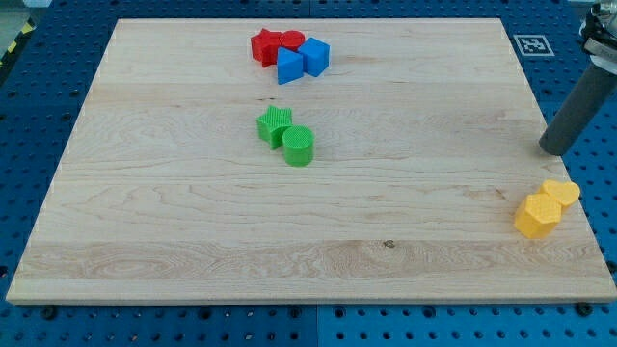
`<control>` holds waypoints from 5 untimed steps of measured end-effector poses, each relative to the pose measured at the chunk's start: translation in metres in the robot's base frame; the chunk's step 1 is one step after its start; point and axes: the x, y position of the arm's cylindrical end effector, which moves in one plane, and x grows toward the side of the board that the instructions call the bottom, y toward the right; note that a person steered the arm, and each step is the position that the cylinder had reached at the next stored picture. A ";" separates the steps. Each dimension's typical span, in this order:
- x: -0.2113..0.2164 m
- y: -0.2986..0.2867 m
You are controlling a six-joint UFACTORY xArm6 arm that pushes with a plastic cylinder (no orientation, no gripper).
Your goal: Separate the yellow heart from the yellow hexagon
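Note:
The yellow hexagon point(535, 216) and the yellow heart point(561, 193) sit touching each other near the board's right edge, the heart up and to the right of the hexagon. My tip point(551, 150) rests at the board's right edge, a short way above the heart and apart from it. The dark rod slants up to the view's right.
A green star point(275, 125) and a green cylinder point(299, 146) touch near the board's middle. Two red blocks point(273, 44) and two blue blocks point(303, 60) cluster at the top centre. The wooden board point(174, 241) lies on a blue perforated table. A marker tag point(529, 44) sits at the top right.

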 end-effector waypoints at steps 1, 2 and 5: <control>0.000 0.000; 0.000 0.000; 0.000 0.031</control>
